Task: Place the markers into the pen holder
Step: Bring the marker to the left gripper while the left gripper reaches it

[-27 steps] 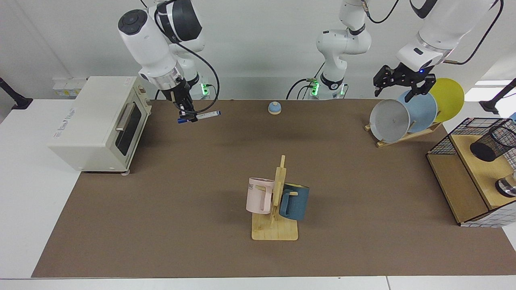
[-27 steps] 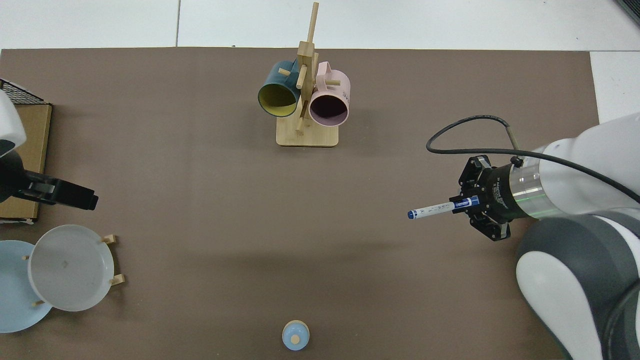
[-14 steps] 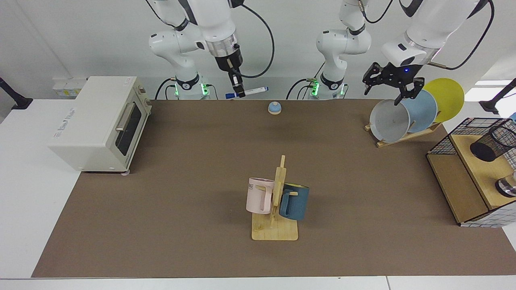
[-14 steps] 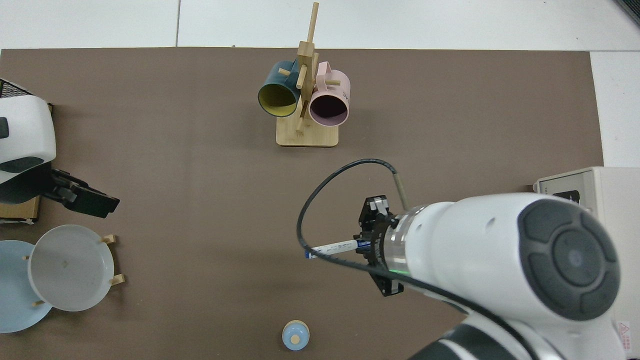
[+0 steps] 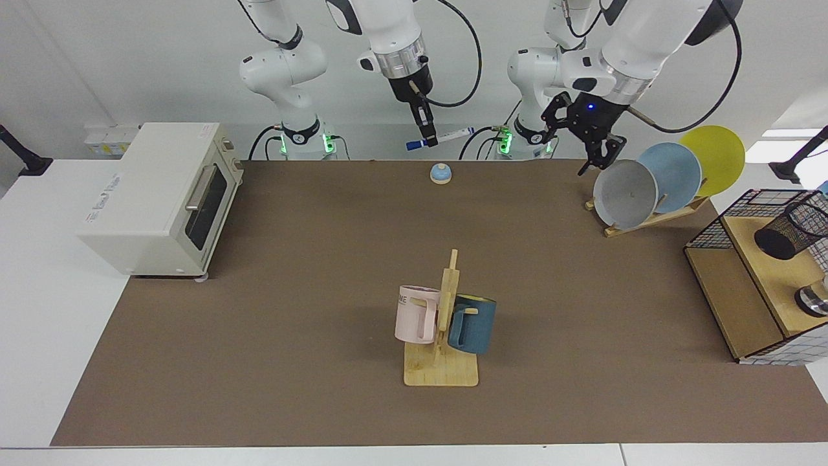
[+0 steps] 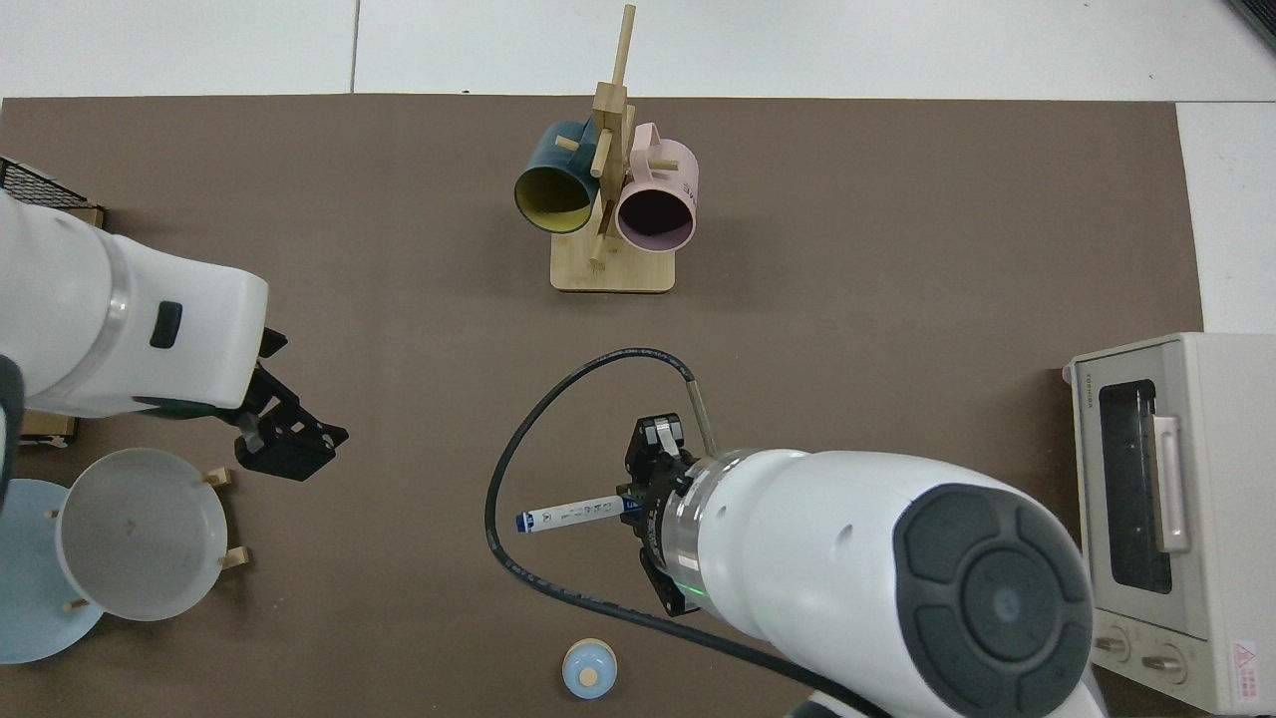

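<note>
The right gripper (image 5: 427, 137) hangs in the air above the far edge of the tabletop (image 5: 323, 272), its fingers closed on a marker (image 5: 441, 138). The marker is slim with a white barrel carrying small printed lettering, and it shows dark blue at both ends. It is held close to level, slightly tilted, gripped near one blue end so that most of the barrel sticks out sideways. In the top view the same marker (image 6: 569, 515) projects from the right gripper (image 6: 634, 504), clear of the tabletop (image 6: 897, 199).

The left gripper (image 5: 598, 152) hovers near the far edge, just beside the grey plate (image 5: 625, 193) on the wooden plate rack (image 5: 653, 219); its fingers are spread apart and hold nothing. In the top view the left gripper (image 6: 289, 449) is close to that plate (image 6: 140, 534).

The pen holder (image 5: 788, 231), a small black wire-mesh cup with a solid dark rim, stands upright on a wooden shelf (image 5: 770, 278) at the tabletop's side edge, well apart from the marker.
</note>
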Controlling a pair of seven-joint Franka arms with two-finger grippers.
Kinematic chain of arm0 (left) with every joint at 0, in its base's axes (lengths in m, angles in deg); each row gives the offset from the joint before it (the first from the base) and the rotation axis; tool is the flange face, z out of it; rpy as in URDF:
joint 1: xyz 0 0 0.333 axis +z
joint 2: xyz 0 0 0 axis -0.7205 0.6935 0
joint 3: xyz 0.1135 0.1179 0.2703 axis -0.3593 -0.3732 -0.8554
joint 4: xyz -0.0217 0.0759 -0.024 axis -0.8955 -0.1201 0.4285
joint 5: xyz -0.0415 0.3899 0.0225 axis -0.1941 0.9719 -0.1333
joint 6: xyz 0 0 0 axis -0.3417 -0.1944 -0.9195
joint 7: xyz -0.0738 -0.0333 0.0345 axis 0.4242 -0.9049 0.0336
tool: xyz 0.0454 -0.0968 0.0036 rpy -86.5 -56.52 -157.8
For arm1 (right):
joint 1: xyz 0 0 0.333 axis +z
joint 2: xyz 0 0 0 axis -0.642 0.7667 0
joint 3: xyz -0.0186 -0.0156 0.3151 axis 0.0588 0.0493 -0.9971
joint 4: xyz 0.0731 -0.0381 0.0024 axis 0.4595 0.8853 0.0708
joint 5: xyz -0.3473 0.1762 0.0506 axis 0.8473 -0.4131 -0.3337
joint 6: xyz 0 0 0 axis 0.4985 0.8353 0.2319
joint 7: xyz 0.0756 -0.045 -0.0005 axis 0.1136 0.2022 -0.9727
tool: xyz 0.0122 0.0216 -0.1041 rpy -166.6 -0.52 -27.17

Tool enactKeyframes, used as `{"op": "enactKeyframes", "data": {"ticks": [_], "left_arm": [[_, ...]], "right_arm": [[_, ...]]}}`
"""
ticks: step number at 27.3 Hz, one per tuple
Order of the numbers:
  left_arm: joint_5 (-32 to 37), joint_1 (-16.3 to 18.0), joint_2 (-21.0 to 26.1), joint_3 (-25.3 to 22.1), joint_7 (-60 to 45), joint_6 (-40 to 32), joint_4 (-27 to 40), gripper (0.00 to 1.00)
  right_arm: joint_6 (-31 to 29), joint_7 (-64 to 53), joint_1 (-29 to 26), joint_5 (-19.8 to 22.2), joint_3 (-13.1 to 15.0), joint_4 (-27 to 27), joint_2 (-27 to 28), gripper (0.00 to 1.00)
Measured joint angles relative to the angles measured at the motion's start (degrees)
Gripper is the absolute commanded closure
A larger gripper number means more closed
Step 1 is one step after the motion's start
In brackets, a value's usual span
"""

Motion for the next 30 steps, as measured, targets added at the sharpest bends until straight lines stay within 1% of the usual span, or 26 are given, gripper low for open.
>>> {"op": "enactKeyframes", "data": {"ticks": [3,7,12,15,18,23,27,30], "left_arm": [[-0.5,-0.2,-0.1,1.4,4.4,1.1,0.3,0.03],[-1.4,-0.2,-0.4,3.1,10.8,3.0,0.6,0.02],[-4.5,-0.4,-0.8,4.8,16.2,7.7,2.4,0.07],[-4.8,-0.7,-1.5,5.8,17.6,8.7,4.0,0.03],[-5.2,-1.6,-2.1,6.1,19.1,9.7,5.0,0.02],[-6.2,-2.6,-2.6,6.2,20.4,10.5,6.0,0.04],[-6.3,-4.0,-2.8,6.3,20.0,10.8,7.3,0.06],[-6.4,-5.1,-2.9,6.3,17.9,11.1,9.2,0.09]], "right_arm": [[-0.1,0.0,0.0,0.0,0.2,0.0,0.6,1.00],[-0.2,1.0,0.0,0.7,0.3,-0.1,1.3,1.00],[-0.8,3.1,0.8,2.3,0.3,-0.8,2.1,1.00],[-0.8,5.0,2.0,3.9,0.3,-2.3,3.1,1.00],[-0.8,7.3,3.1,5.7,0.2,-4.5,5.0,1.00],[-0.7,9.0,4.3,7.2,0.2,-8.8,8.8,1.00],[-0.7,10.0,4.6,8.4,0.3,-10.4,10.8,1.00],[-0.7,10.4,4.6,8.7,0.3,-11.3,11.6,1.00]]}}
